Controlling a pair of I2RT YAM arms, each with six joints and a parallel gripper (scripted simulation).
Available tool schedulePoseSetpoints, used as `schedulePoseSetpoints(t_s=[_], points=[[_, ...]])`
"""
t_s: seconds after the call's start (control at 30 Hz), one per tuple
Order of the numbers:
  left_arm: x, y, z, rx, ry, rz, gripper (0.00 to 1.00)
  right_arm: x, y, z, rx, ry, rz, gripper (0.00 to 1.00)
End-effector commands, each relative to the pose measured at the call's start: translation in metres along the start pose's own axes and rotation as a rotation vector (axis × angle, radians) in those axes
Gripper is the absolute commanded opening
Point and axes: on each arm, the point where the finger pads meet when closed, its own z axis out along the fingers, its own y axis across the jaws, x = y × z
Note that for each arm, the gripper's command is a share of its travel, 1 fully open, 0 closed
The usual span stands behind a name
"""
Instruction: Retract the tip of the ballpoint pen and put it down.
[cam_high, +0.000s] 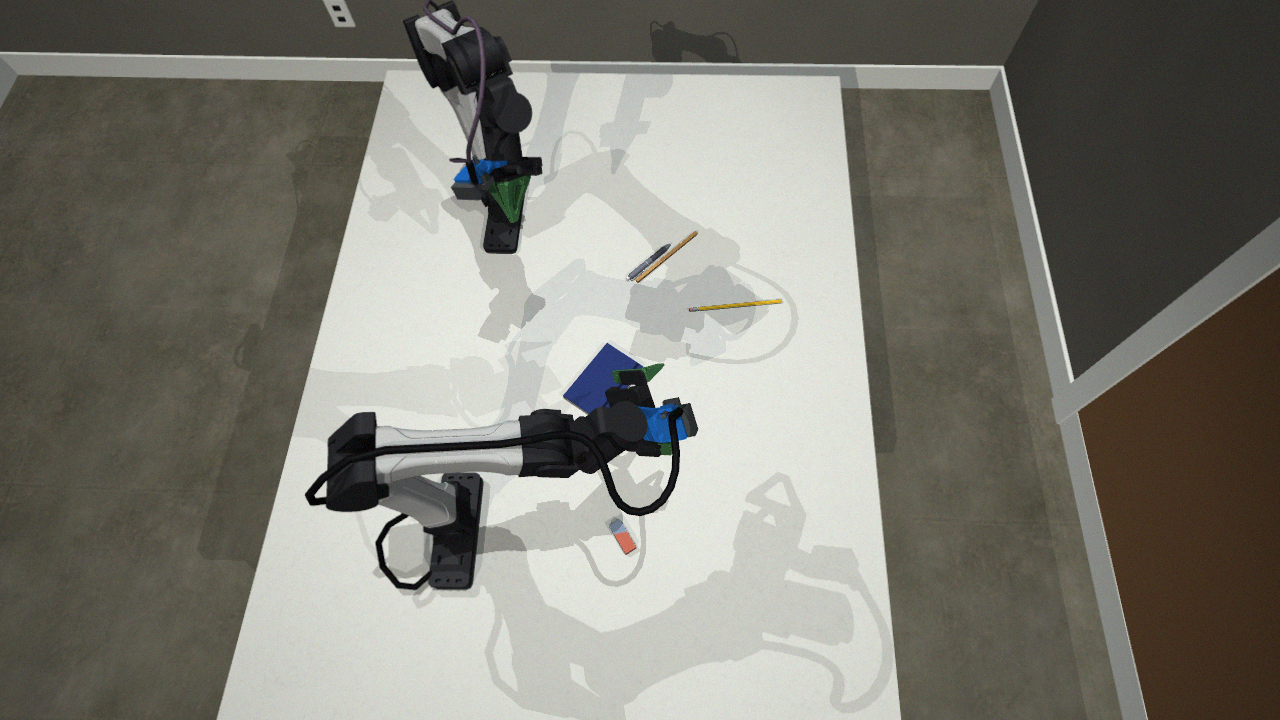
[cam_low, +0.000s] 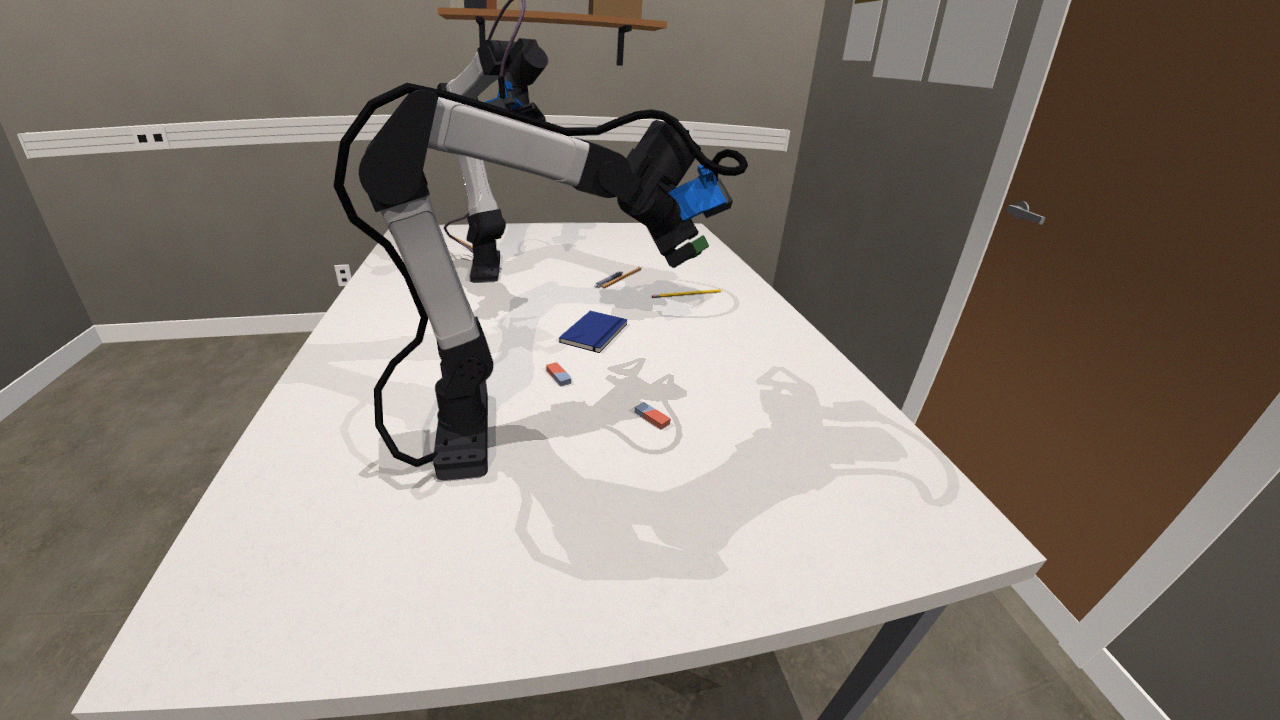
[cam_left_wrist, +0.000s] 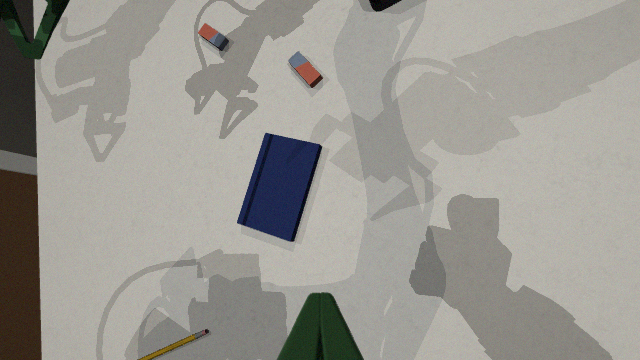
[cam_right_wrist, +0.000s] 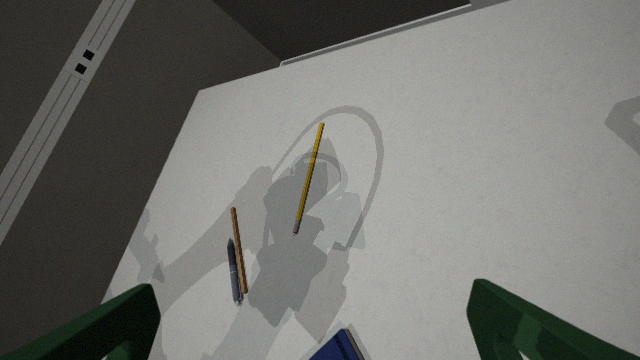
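Observation:
The grey ballpoint pen (cam_high: 648, 261) (cam_low: 608, 279) (cam_right_wrist: 233, 270) lies on the table close beside an orange-brown pencil (cam_high: 666, 257) (cam_low: 622, 277) (cam_right_wrist: 239, 250). One pen end is dark, the other silvery; whether the tip is out is too small to tell. My left gripper (cam_high: 512, 220) (cam_left_wrist: 320, 308) is shut and empty, its fingertips together, high at the back left, away from the pen. My right gripper (cam_high: 664, 407) (cam_right_wrist: 313, 297) is wide open and empty, raised beside the notebook on the door side, well in front of the pen.
A yellow pencil (cam_high: 738, 305) (cam_low: 689, 293) (cam_right_wrist: 309, 175) lies nearer the door side. A blue notebook (cam_high: 601, 376) (cam_low: 592, 331) (cam_left_wrist: 281, 187) lies in the middle. Two erasers (cam_low: 652, 415) (cam_low: 557, 373) (cam_left_wrist: 213, 37) (cam_left_wrist: 305, 70) lie in front of it.

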Motion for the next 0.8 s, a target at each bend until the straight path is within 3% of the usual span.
schedulePoseSetpoints(t_s=[0.0,0.2,0.3,0.77], points=[[0.011,0.024,0.017,-0.058,0.069,-0.15,0.0,-0.005,0.005,-0.003,-0.008,-0.014,-0.012,1.0],[0.036,0.042,0.05,-0.07,0.188,-0.33,0.0,-0.005,0.005,-0.003,-0.008,-0.014,-0.012,1.0],[0.033,0.048,0.051,-0.085,0.189,-0.348,0.0,-0.005,0.005,-0.003,-0.008,-0.014,-0.012,1.0],[0.114,0.07,0.126,-0.158,0.499,-0.758,0.0,-0.005,0.005,-0.003,-0.008,-0.014,-0.012,1.0]])
